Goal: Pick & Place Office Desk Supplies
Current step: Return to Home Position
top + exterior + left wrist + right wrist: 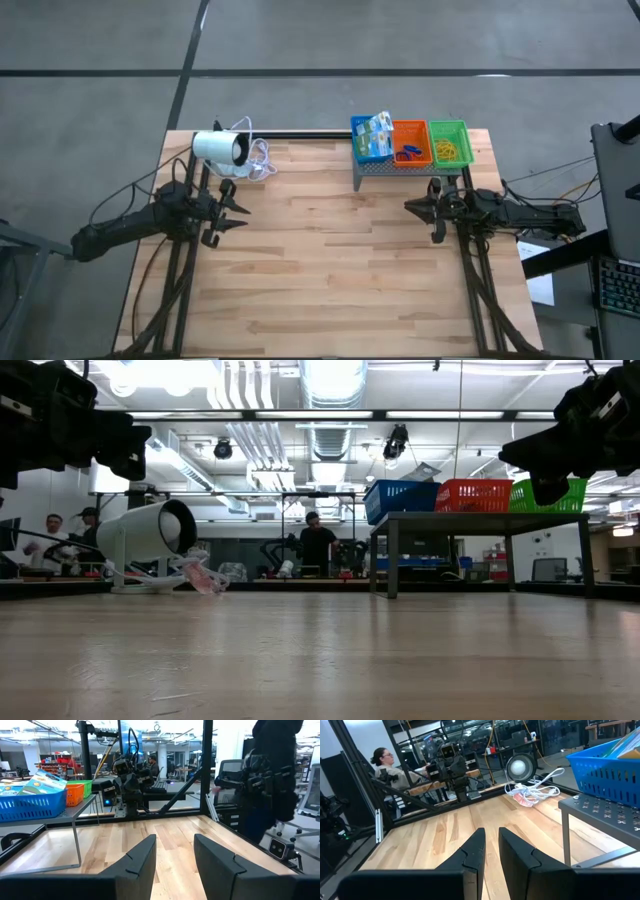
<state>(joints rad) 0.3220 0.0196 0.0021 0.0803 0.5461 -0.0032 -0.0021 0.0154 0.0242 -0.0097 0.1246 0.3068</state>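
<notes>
Sorting looks done — both arms parked high, the homing step in hand.

Packets [376,131], loops [407,154] and rubber bands [449,150] lie in the blue, orange and green trays on the grey stand [395,168], upper right of the overhead view. The left pincer [238,212] hangs at middle left, the right pincer [418,208] just below the stand — both spread, holding nothing, pointing inward over the bare counter [330,270]. What remains is probably only settling to rest, clear of the stand.
</notes>
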